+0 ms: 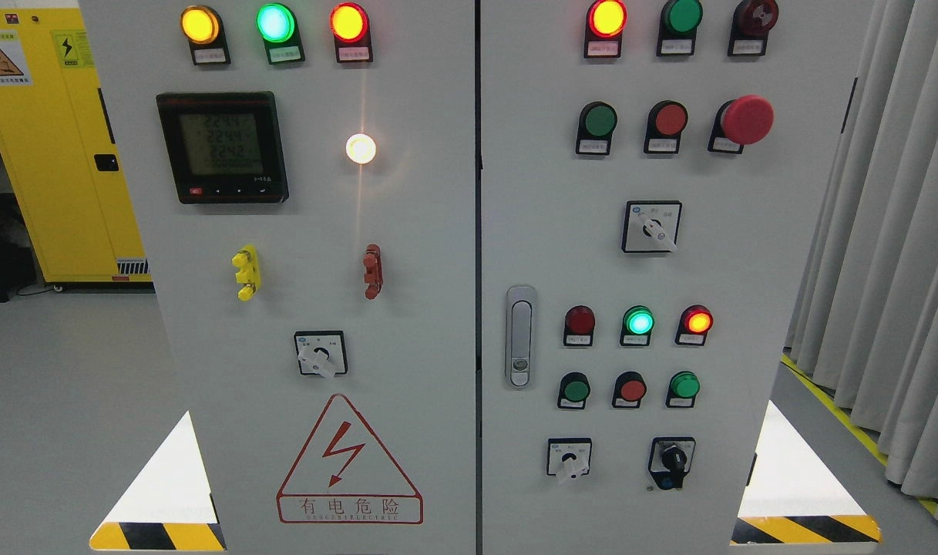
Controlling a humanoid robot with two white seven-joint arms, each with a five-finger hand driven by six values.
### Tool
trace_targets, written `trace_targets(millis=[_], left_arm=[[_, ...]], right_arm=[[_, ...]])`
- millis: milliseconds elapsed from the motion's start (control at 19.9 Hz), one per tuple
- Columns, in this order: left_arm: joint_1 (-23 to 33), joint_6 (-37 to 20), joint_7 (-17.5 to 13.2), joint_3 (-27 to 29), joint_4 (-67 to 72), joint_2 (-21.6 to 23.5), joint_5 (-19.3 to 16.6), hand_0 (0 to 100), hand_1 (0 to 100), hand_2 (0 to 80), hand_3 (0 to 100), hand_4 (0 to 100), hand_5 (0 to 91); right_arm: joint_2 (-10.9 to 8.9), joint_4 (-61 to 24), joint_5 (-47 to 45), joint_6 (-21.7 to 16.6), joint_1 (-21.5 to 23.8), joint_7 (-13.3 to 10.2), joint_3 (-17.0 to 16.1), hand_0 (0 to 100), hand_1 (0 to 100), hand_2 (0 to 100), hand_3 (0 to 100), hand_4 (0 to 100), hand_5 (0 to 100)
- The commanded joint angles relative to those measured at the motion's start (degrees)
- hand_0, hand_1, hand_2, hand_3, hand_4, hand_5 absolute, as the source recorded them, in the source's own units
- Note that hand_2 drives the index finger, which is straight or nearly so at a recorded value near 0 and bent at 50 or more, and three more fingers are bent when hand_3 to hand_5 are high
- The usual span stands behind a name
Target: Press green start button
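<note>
A grey electrical cabinet [438, 347] with two doors fills the head view. On the right door, a green push button [598, 120] sits in the upper row, left of a red push button [670, 119] and a red mushroom stop button [747, 119]. Lower down are two more green buttons, one at the left [575, 390] and one at the right [684, 385], with a red button [632, 389] between them. Neither of my hands nor arms shows in the view.
Indicator lamps glow along the top and at mid-right, including a lit green one [638, 321]. A door handle [520, 336], rotary switches [652, 227], a meter display [222, 146], a yellow cabinet [52, 154] at left and grey curtains [892, 231] at right.
</note>
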Motion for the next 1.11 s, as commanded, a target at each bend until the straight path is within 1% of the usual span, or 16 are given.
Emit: trace_targets(millis=[0, 101, 201, 302, 503, 604, 654, 755, 855, 906, 956, 1006, 1057], left_arm=[[-1.49, 0.01, 0.04, -0.08, -1.23, -0.53, 0.00, 12, 56, 0.0, 0, 0, 0.0], [-1.49, 0.01, 0.04, 0.01, -1.14, -0.53, 0.00, 12, 56, 0.0, 0, 0, 0.0], [-1.49, 0.01, 0.04, 0.01, -1.23, -0.70, 0.00, 12, 56, 0.0, 0, 0, 0.0], [-1.49, 0.01, 0.04, 0.01, -1.32, -0.88, 0.00, 12, 56, 0.0, 0, 0, 0.0], [-1.49, 0.01, 0.04, 0.01, -1.32, -0.97, 0.00, 12, 56, 0.0, 0, 0, 0.0], [-1.49, 0.01, 0.04, 0.01, -1.32, -1.49, 0.00, 12, 56, 0.0, 0, 0, 0.0], [-1.49, 0.01, 0.04, 0.01, -1.23, -2.02, 0.00, 12, 56, 0.0, 0, 0, 0.0], [-1.49, 0.01, 0.04, 0.01, -1.14, -2.72, 0.00, 12, 56, 0.0, 0, 0, 0.0], [-1.49, 0.01, 0.04, 0.01, -1.14, -3.16, 0.00, 12, 56, 0.0, 0, 0, 0.0], [-1.49, 0.01, 0.04, 0.01, -1.06, -3.43, 0.00, 12, 56, 0.0, 0, 0, 0.0], [-1.49, 0.01, 0.04, 0.01, -1.05, -3.78, 0.00, 12, 56, 0.0, 0, 0, 0.0], [-1.49, 0.01, 0.04, 0.01, -1.05, -4.04, 0.00, 12, 56, 0.0, 0, 0, 0.0], [-1.49, 0.01, 0.04, 0.01, -1.05, -4.30, 0.00, 12, 56, 0.0, 0, 0, 0.0]], right_arm=[[0.40, -1.44, -0.09, -1.78, -0.02, 1.17, -1.26, 15, 30, 0, 0, 0, 0], [2.07, -3.81, 0.00, -4.68, -0.02, 0.47, -0.38, 15, 30, 0, 0, 0, 0], [2.95, -5.65, 0.00, -5.13, -0.19, 0.29, -0.03, 15, 30, 0, 0, 0, 0], [3.83, -9.77, 0.18, -5.13, -0.28, 0.29, 0.93, 15, 31, 0, 0, 0, 0], [4.10, -16.90, 0.09, -5.22, 0.42, 0.38, 3.83, 14, 32, 0, 0, 0, 0], [4.53, -21.98, 0.09, -5.39, 1.30, 0.29, 4.10, 14, 32, 0, 0, 0, 0], [4.54, -24.88, 0.18, -5.92, 1.91, 0.29, 4.10, 14, 33, 0, 0, 0, 0], [4.80, -29.90, 0.44, -8.63, 2.70, -0.14, 4.28, 14, 33, 0, 0, 0, 0], [5.59, -34.29, 0.62, -12.41, 3.67, -0.76, 4.37, 14, 34, 0, 0, 3, 0], [6.03, -36.67, 0.62, -13.73, 4.11, -0.85, 4.45, 14, 34, 0, 1, 9, 0], [6.03, -39.13, 0.62, -14.53, 4.64, -0.76, 4.89, 14, 35, 0, 5, 12, 0], [5.94, -41.67, 0.62, -14.97, 4.99, -0.85, 5.59, 14, 36, 0, 10, 17, 0], [5.86, -44.40, 0.62, -15.15, 5.52, -0.85, 6.12, 14, 36, 0, 12, 19, 1]])
